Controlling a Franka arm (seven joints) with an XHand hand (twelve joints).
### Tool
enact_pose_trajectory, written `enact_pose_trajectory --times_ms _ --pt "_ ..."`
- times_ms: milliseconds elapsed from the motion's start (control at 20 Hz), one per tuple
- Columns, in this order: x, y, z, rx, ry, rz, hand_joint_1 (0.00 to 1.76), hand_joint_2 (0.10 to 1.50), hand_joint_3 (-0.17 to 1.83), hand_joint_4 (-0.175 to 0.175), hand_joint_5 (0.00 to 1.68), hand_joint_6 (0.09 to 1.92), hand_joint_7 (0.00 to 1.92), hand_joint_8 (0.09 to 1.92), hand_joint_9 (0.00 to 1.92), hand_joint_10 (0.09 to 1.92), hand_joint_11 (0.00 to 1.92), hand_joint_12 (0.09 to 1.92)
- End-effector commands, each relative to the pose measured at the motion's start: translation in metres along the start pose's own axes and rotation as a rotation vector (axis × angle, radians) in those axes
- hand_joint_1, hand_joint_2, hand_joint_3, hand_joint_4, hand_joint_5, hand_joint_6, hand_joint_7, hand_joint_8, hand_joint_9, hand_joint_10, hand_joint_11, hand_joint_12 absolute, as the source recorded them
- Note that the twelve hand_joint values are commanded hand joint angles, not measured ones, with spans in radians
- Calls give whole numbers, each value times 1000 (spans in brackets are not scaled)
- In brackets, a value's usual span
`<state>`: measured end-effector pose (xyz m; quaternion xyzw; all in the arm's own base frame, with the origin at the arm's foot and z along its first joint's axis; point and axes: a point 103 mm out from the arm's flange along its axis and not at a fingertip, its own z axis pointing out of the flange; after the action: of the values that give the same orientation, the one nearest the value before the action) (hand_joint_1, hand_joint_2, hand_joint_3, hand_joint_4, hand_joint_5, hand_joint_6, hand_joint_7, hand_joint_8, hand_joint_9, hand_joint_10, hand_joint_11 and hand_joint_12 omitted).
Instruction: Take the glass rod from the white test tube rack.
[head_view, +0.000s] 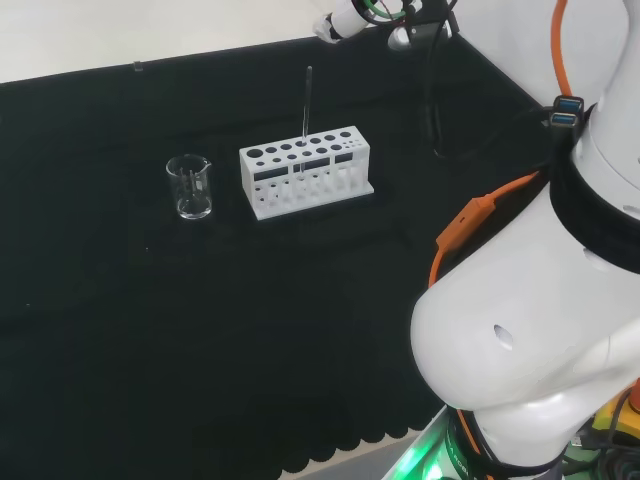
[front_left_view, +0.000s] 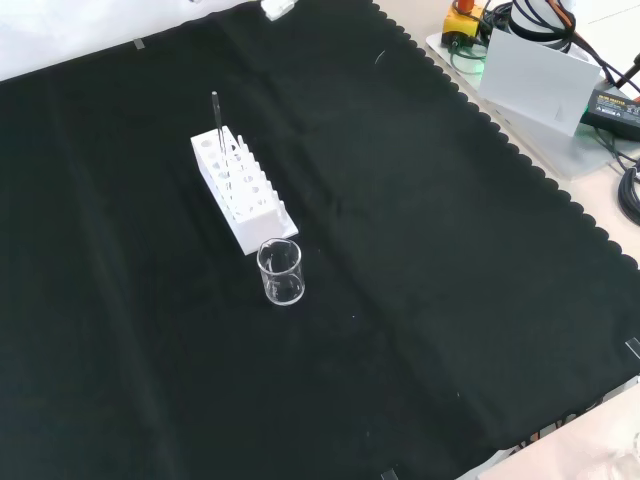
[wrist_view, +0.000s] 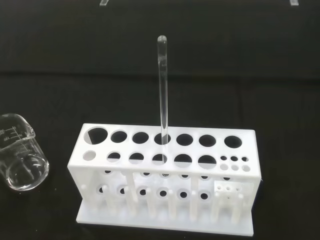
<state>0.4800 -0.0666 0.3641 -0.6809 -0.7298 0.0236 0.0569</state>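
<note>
A white test tube rack stands on the black cloth, its top pierced by two rows of large holes and a patch of small ones. A thin clear glass rod stands upright in a middle hole of one row and rises well above the rack. A small white part of the hand shows at the far edge of the cloth, well apart from the rack and high above it. Nothing touches the rod.
An empty clear glass beaker stands upright a short way from one end of the rack. In the front view a white box and cables lie beyond the cloth's scalloped edge at top right.
</note>
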Motion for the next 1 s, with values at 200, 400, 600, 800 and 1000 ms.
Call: enact_pose_trajectory --times_ms 200,400,600,800,1000 --pt "2 20 14 17 0 -24 504 836 611 -96 200 87 91 793 202 852 0 1418" --pt "4 26 21 28 4 -34 497 844 602 -95 202 87 95 793 206 850 0 1419" --pt "7 29 29 41 12 -45 493 848 596 -95 203 87 97 794 209 849 0 1419" --pt "10 34 35 49 16 -57 491 850 593 -95 205 87 99 794 211 849 0 1420" --pt "12 37 41 59 15 -64 490 853 589 -95 206 87 100 794 212 848 0 1420"
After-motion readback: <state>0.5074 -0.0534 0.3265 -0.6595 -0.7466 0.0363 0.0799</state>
